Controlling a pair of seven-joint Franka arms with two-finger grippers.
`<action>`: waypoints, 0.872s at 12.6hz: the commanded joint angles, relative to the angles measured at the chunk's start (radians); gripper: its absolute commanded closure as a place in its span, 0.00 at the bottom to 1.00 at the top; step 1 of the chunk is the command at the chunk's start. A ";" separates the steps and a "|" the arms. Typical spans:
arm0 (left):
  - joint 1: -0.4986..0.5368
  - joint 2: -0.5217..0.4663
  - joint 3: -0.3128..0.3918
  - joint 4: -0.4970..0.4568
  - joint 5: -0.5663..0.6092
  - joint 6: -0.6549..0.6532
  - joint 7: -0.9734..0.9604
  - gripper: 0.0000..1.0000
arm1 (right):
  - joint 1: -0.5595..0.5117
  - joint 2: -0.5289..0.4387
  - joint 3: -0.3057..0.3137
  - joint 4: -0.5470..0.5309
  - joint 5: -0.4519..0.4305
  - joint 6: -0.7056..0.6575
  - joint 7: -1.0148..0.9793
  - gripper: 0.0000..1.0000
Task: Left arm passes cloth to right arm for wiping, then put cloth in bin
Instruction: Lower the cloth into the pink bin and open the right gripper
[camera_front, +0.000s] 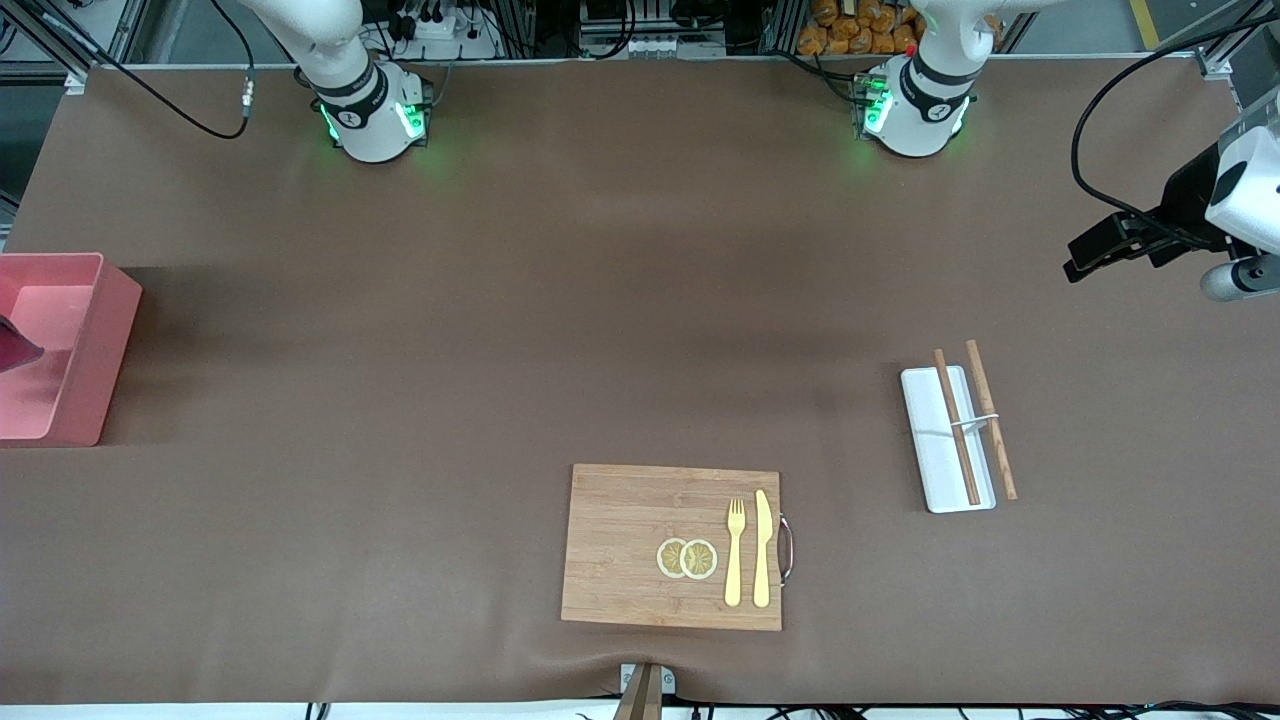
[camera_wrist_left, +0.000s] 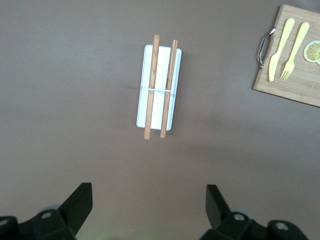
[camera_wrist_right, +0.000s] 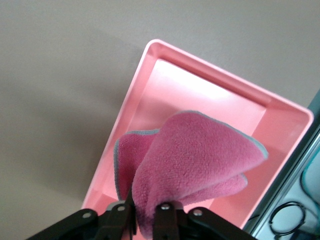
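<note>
Bin (camera_front: 95, 345) mouth open beneath hanging cloth (camera_wrist_right: 192, 160)

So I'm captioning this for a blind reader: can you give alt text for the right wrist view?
The right gripper holds the cloth, folded and drooping, over the open pink bin, its fingers pinching the cloth's edge. The bin sits on the brown table.

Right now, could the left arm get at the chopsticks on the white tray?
Probably yes: the left gripper hangs open above the chopsticks on the white tray, nothing between them.
</note>
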 joint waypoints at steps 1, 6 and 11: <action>0.003 -0.013 0.001 -0.012 -0.010 -0.001 0.016 0.00 | 0.026 -0.029 0.029 0.023 -0.004 -0.051 -0.012 0.00; 0.002 -0.011 -0.001 -0.012 -0.010 0.000 0.016 0.00 | 0.296 -0.116 0.029 0.019 -0.004 -0.199 0.315 0.00; 0.003 -0.011 0.001 -0.009 -0.010 0.003 0.015 0.00 | 0.514 -0.233 0.029 0.008 0.007 -0.352 0.658 0.00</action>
